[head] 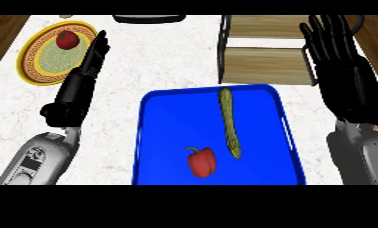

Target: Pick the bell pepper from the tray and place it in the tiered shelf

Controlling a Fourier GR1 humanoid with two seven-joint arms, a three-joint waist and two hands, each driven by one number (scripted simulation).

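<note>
Looks like a kitchen: pale marble-style counter (177, 57) with wood edging, a blue serving tray (166, 122) carrying a bell pepper (201, 162) and a cucumber (229, 122), a tomato (67, 39) on a yellow plate (33, 67), and a wooden tiered shelf (266, 64).

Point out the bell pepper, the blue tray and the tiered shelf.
bell pepper (201, 162): head view, middle of its red body.
blue tray (166, 122): head view, bare floor left of the vegetables.
tiered shelf (266, 65): head view, lower wooden board.
</note>
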